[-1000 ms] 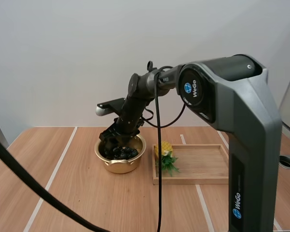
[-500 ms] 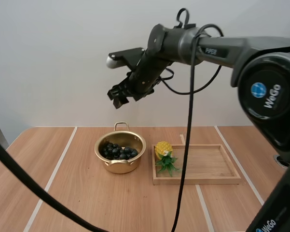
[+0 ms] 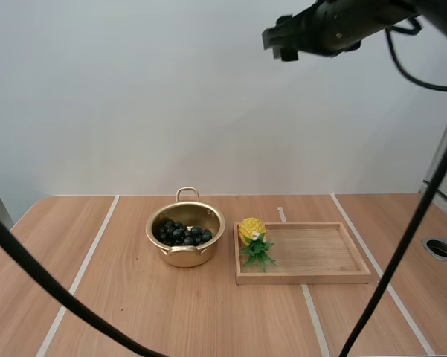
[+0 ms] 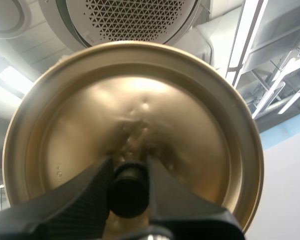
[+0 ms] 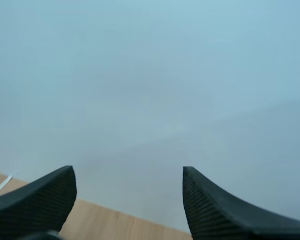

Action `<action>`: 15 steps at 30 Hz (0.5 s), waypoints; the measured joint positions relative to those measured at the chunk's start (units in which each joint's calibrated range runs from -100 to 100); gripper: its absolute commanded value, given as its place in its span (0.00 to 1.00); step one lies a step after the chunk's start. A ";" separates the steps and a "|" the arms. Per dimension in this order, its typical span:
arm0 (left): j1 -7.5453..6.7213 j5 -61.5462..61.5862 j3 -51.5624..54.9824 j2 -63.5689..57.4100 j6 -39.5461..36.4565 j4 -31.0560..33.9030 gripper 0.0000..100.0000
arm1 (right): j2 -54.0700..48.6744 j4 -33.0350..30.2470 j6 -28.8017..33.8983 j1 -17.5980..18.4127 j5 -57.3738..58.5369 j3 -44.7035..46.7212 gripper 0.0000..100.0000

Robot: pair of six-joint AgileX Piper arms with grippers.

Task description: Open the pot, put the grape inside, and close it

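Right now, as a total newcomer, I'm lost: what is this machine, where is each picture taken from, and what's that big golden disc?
It is a robot with two arms, each ending in a gripper of two black fingers. One picture looks down over a wooden table from behind the arms; the other two come from cameras on the arms' wrists. On the table stand a lidless golden pot with grapes inside and a wooden tray with a toy pineapple at its pot-side end. The disc is the pot's lid: the left gripper pinches its black knob. The right gripper is open and empty, high above the table.
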 measured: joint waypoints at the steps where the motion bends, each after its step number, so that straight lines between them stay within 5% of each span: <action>1: 0.00 0.00 0.00 0.00 0.00 0.00 0.00 | -1.74 0.00 0.12 -0.64 -1.12 0.00 1.00; 8: 0.00 0.00 0.00 0.00 0.00 0.00 0.00 | -9.90 -1.35 1.55 -1.71 -2.81 -1.14 1.00; 10: 0.00 0.00 0.00 0.00 0.00 0.00 0.00 | -11.45 -2.62 2.93 -1.78 -2.81 -1.90 0.61; 12: 0.00 0.00 0.00 0.00 -0.10 0.00 0.00 | -13.11 -4.76 4.83 -1.78 -2.98 -2.97 0.00; 15: 0.00 2.10 0.00 0.00 -0.10 0.00 0.00 | -15.54 -8.29 7.27 -1.78 -4.26 -4.10 0.00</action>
